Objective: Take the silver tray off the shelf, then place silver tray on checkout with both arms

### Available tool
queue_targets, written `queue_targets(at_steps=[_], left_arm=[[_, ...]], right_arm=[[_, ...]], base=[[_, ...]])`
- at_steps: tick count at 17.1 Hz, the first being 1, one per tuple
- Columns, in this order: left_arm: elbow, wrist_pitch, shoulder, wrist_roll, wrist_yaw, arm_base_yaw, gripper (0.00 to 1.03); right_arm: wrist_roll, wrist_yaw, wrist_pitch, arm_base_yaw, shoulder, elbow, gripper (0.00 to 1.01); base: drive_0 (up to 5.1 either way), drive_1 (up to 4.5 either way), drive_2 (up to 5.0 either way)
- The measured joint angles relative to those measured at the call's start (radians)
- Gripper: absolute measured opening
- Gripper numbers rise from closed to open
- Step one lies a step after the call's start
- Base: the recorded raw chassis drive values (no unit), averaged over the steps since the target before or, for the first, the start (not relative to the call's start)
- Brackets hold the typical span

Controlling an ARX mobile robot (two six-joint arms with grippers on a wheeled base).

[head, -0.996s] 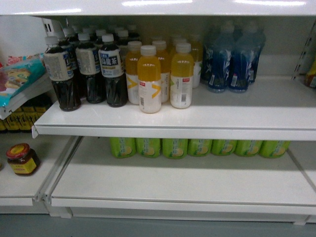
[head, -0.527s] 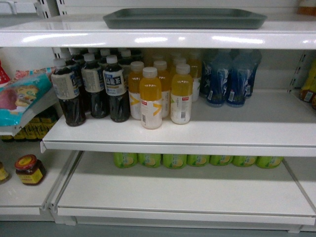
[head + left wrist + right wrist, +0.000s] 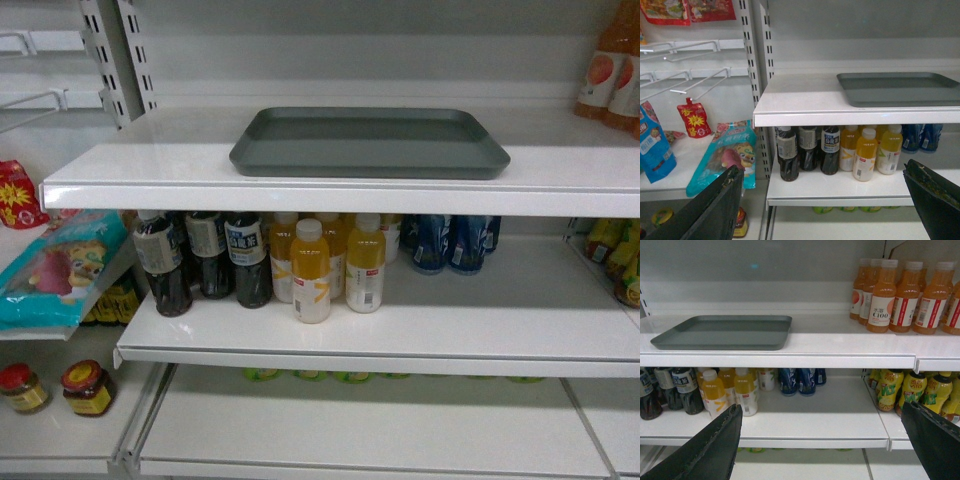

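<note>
A: Closest to the lenses, what do the wrist cameras show?
B: The left gripper [image 3: 822, 200] has its black fingers [image 3: 710, 207] spread wide, one at each lower corner of its view, with nothing between them. The right gripper [image 3: 822, 437] is the same: jaws wide apart and empty. Neither arm shows in the head view.

A: And just beyond them?
B: The middle shelf board [image 3: 420, 335] with drinks: dark tea bottles [image 3: 205, 260] on the left, yellow juice bottles [image 3: 330, 265] in the middle, blue bottles [image 3: 450, 240] further back to the right. To the left, a teal snack bag [image 3: 60, 270] lies tilted on a neighbouring board, and two red-lidded jars [image 3: 55, 385] stand lower down.

A: Where is the silver tray?
B: The silver tray [image 3: 370, 142] lies flat on the shelf [image 3: 130, 165] above the drinks, its front rim close to the shelf's front lip. Both grippers are well apart from it, lower and nearer the cameras.

A: Anything beside it?
B: Orange drink bottles [image 3: 905, 287] stand on the same level, to the tray's right, reaching nearly to the shelf's front edge.
</note>
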Motion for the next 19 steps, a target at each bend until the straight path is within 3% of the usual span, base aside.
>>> queue_targets(at_steps=[3, 19], left_arm=[[0.0, 0.0, 0.0, 0.0, 0.0, 0.0, 0.98], [0.0, -0.003, 0.0, 0.0, -0.001, 0.0, 0.98]], right_arm=[[0.0, 0.0, 0.0, 0.0, 0.0, 0.0, 0.98], [0.0, 0.0, -0.002, 0.0, 0.0, 0.0, 0.98]], base=[[0.0, 0.0, 0.0], [0.0, 4.23, -4.3]])
